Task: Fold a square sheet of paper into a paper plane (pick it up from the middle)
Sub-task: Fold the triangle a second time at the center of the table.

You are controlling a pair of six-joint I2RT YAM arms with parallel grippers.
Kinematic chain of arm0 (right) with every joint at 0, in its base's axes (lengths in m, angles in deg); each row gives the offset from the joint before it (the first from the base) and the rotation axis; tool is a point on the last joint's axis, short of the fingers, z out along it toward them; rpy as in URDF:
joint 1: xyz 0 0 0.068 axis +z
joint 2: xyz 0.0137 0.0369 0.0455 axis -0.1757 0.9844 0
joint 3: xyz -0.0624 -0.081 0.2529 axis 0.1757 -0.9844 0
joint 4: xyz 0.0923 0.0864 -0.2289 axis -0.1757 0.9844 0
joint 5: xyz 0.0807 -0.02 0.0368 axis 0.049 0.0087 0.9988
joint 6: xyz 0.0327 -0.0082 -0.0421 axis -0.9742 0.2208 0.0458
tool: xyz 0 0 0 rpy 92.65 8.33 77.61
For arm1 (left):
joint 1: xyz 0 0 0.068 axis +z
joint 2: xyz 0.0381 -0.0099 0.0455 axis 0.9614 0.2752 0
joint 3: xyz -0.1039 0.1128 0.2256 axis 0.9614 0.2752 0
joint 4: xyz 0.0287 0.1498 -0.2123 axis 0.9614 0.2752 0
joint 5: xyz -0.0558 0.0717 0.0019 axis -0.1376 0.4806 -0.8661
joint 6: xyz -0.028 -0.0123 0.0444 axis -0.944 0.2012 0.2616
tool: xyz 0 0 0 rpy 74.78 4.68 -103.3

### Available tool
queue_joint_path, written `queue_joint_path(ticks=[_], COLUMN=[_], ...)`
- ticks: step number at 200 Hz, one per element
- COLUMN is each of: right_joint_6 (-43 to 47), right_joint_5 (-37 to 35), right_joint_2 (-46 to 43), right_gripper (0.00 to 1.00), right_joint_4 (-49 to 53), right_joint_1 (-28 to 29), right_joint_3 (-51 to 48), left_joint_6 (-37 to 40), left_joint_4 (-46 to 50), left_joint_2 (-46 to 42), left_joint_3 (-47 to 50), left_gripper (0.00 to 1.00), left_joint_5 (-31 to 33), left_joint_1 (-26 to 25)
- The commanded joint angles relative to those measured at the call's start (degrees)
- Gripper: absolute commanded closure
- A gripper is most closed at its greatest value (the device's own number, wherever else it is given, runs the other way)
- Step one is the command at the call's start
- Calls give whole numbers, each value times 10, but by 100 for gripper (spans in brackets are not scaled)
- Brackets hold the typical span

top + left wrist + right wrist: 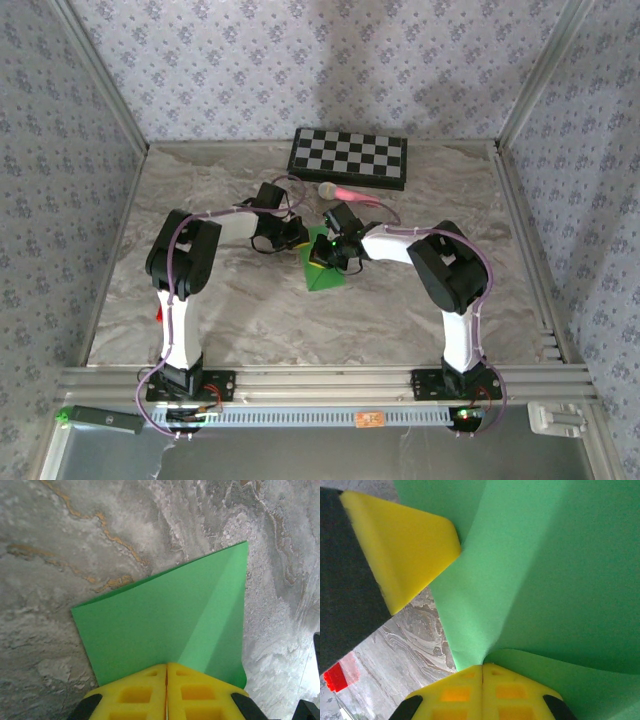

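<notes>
Green, matte and smooth, the square sheet of paper (170, 625) sits between my two arms. Left gripper (166, 667) has its yellow jaws clenched on one edge. Right gripper (482, 669) pinches another, buckling it into a soft curve over the marbled grey bench (75, 540).
</notes>
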Motion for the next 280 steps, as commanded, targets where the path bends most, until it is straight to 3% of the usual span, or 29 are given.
queue_joint_path(ticks=[1, 96, 155, 211, 280], right_joint_6=[-9, -2, 0, 2, 5], right_joint_5=[-21, -14, -14, -10, -6], right_joint_2=[10, 22, 31, 37, 40], right_gripper=[100, 97, 77, 64, 62], right_joint_4=[16, 34, 49, 55, 62], right_joint_1=[1, 0, -1, -3, -5], right_joint_3=[6, 12, 13, 15, 15], left_joint_6=[-3, -1, 24, 22, -28], left_joint_4=[19, 21, 67, 95, 43], left_joint_2=[25, 23, 27, -11, -110], left_joint_3=[14, 11, -53, -124, -2], left_gripper=[92, 92, 91, 85, 75], left_joint_5=[15, 13, 23, 38, 35], left_joint_1=[-6, -6, 3, 59, 74])
